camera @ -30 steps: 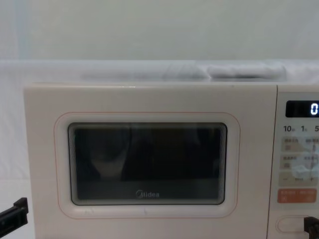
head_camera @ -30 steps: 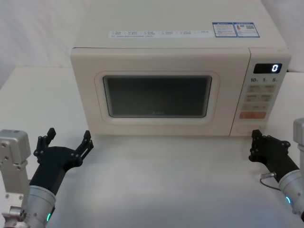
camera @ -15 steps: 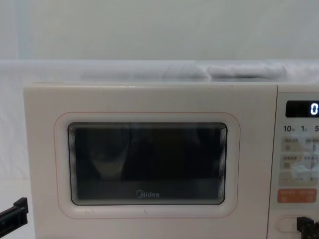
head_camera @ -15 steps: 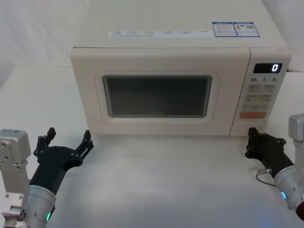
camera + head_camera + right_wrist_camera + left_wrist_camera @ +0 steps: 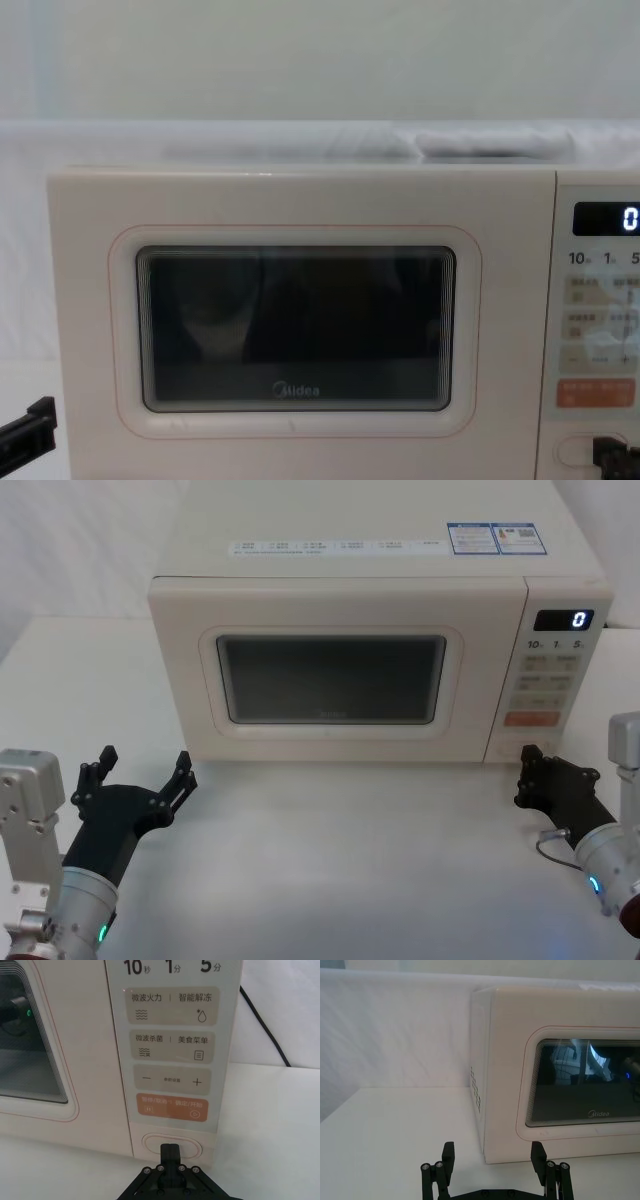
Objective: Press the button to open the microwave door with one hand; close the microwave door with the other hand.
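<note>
The right gripper [image 5: 170,1156], jaws pressed together into one blunt tip, sits low at the near right of the microwave, its tip just in front of the button [image 5: 172,1146]. That wide button runs left to right along the bottom of the control panel, below the orange key [image 5: 171,1108]; it lies straight ahead of the tip. The left gripper [image 5: 140,776] hovers over the table [image 5: 350,860] with jaws spread, near the door [image 5: 330,683], which is shut.

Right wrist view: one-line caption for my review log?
Shut right hand poised at the button below the orange key; microwave door closed.
</note>
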Available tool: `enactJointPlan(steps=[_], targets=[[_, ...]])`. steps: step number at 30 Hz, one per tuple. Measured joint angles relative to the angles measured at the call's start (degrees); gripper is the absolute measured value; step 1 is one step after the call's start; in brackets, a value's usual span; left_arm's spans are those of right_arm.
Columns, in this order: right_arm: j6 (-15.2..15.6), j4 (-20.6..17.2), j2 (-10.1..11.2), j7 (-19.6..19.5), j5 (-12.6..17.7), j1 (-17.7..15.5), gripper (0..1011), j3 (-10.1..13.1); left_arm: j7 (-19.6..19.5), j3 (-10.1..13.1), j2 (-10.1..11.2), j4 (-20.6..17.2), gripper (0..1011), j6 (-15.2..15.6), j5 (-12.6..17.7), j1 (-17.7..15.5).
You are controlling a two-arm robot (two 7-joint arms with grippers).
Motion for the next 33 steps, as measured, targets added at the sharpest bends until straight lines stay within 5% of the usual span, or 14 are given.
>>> enactJointPlan(steps=[33], targets=[[-1.3, 3.9, -1.2, -1.3, -0.9, 2.7, 0, -0.8, 0.0, 0.0, 0.0, 0.0, 1001, 0.0, 0.0, 0.0]])
